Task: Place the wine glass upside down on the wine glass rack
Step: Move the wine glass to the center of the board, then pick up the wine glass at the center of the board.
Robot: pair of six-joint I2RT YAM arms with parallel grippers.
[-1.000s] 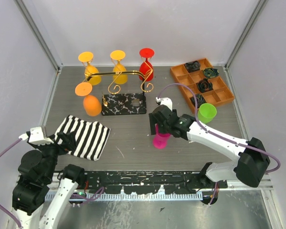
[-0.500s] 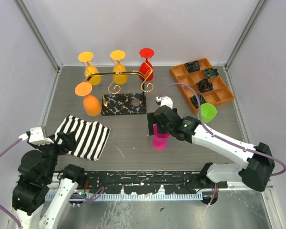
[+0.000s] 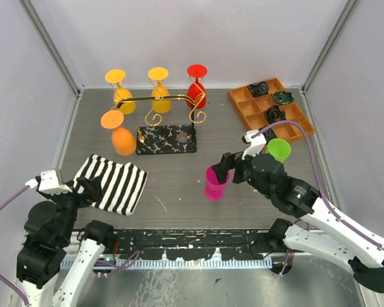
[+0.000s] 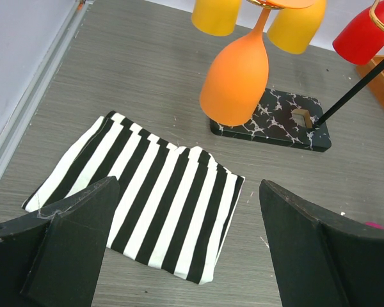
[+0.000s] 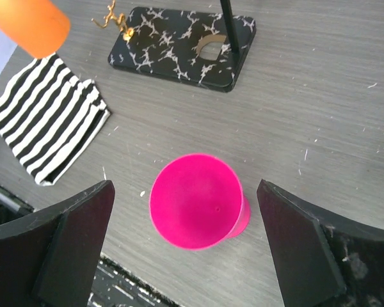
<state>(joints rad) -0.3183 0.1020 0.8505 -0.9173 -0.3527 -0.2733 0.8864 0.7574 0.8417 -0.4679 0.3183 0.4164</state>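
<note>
Rack so far: four glasses hang bowl-down from the wine glass rack (image 3: 155,98): two yellow glasses (image 3: 121,96), a red glass (image 3: 196,89) and an orange glass (image 3: 118,135) at its left end
Glass in hand for the task: seemingly the pink wine glass (image 3: 215,182), not yet on the rack
Where the pink glass is: on the table, on the near side of the rack, off the right corner of the marbled base (image 3: 166,139) and well apart from it
How it stands: mouth up, as the right wrist view shows, looking straight down into the bowl
Right gripper (image 5: 184,189): fingers spread wide and grasping nothing
Glass relative to that gripper: below it and between the two fingers, with a clear gap on each side; no pad touches it
Left gripper (image 4: 189,188): also spread and empty, over the striped cloth (image 3: 112,182), on the near-left side of the rack
Done: four hooks filled, by the look of it
Left: everything for the pink glass: closing on it, lifting, turning it bowl-down and sliding its stem onto the bar
Free hook: I cannot tell from these views which one is open
Likely snag: the glass is upright, so it must be turned over before it reaches the rack
Also near: a green glass (image 3: 278,150), upright off to the right of the rack
</note>
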